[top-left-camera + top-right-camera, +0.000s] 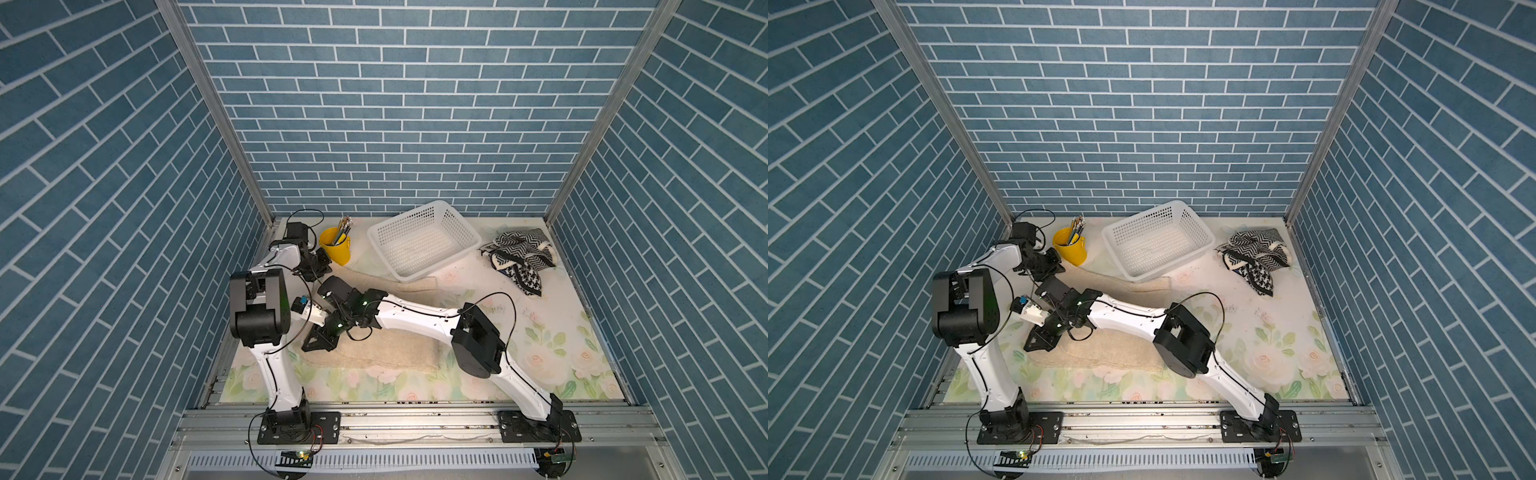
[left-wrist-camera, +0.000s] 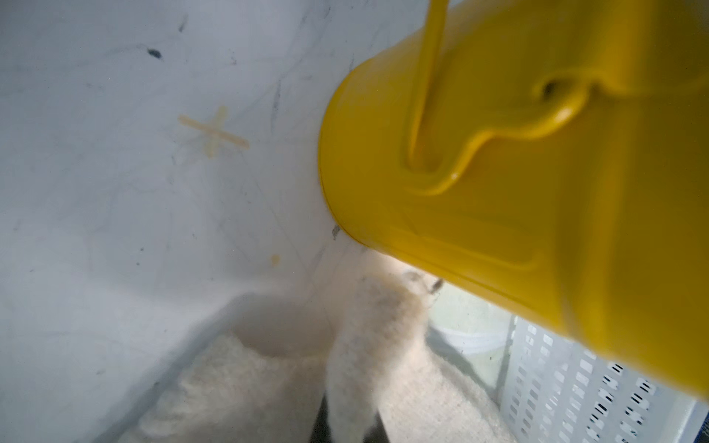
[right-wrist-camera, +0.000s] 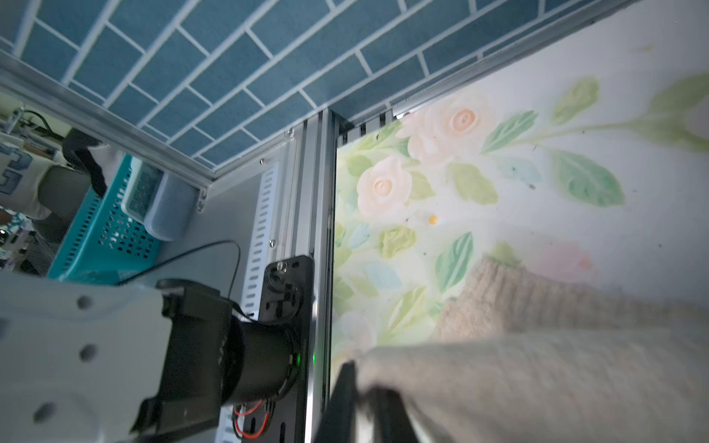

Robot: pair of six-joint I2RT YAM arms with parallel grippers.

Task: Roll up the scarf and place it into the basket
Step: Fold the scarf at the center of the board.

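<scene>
Presently, my left gripper [image 1: 319,269] stands at the back left of the floral-printed worktop [image 1: 540,353], just beside the small yellow plastic bucket [image 1: 337,249]. Its wrist view shows it clamped on a pinch of the beige knitted scarf [image 2: 376,345]. The cloth rises between the dark fingers, with the bucket close by.

The scarf lies loose and unrolled on the worktop, wholly outside the shallow white perforated plastic basket [image 1: 457,226]. One narrow band runs from the left gripper along the basket's near side and meets its near corner. A broader part lies spread toward the front edge. The stretch between them is hidden under my right arm.

My right gripper [image 1: 316,340] is raised above the left end of that front part, touching the cloth. In the right wrist view the scarf drapes over the fingers [image 3: 345,399]. The jaws stand slightly open, but I cannot tell whether they hold it.
</scene>
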